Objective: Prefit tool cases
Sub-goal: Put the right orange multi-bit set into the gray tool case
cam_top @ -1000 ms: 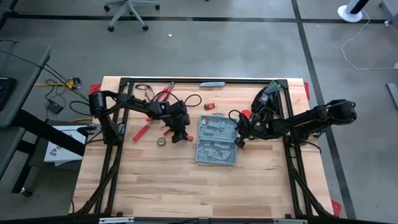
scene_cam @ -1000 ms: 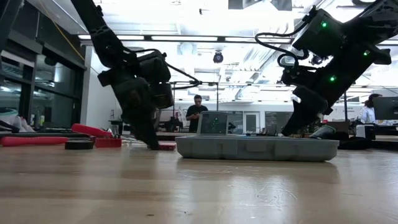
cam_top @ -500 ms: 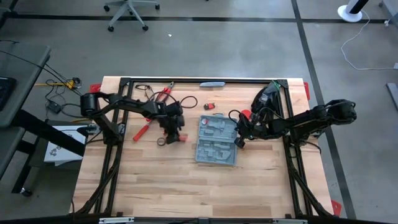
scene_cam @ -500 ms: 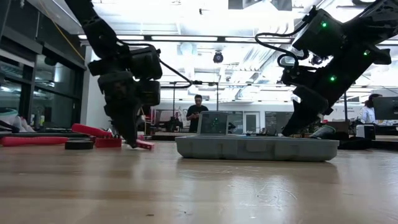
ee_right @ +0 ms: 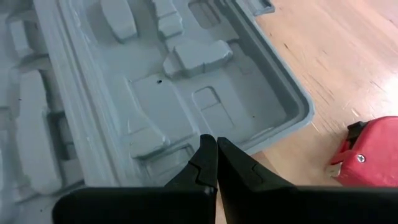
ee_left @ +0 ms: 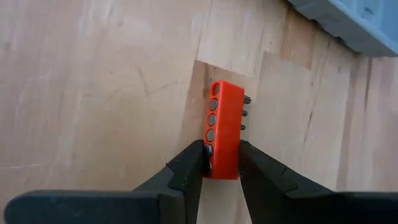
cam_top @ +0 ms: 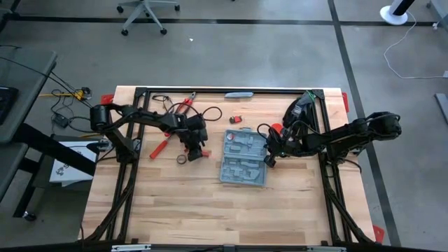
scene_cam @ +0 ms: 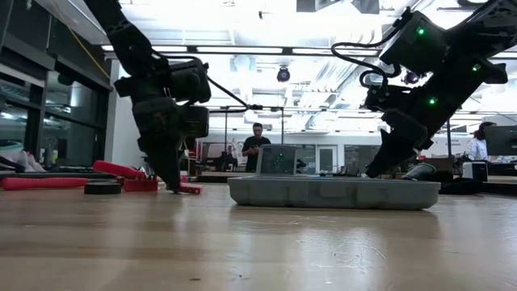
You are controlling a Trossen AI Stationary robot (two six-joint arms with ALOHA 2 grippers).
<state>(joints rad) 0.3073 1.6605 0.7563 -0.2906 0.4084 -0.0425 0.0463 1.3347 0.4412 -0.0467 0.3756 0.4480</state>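
The grey-blue tool case (cam_top: 245,158) lies open and flat on the wooden table, its moulded inside up; it also shows in the low view (scene_cam: 333,192). To its left, my left gripper (cam_top: 195,150) is shut on a small red bit holder (ee_left: 225,121) with several dark sockets. My right gripper (ee_right: 216,152) is shut, its fingertips over the case's right-hand rim (cam_top: 268,159). My left gripper pinches the bit holder's two long sides at its near end (ee_left: 224,163) between its two fingers (ee_left: 189,171). The fingers slant down from the table's left and lie along the holder. Its far end points at the case, low over the table; whether it rests there I cannot tell. My right gripper's shut fingertips stand at the case's rim (ee_right: 273,134); whether they touch it I cannot tell.
Red-handled pliers (cam_top: 162,145) and a second pair (cam_top: 183,107) lie left and behind my left gripper, with a dark ring (cam_top: 181,159) and a black cable loop (cam_top: 213,112). A small red part (cam_top: 236,120) and a red object (ee_right: 367,152) lie by the case.
My left gripper has gone toward the table's left edge, away from the case, and risen a little while tipping steeper. The red bit holder has come along with it, its end by the fingers off the table.
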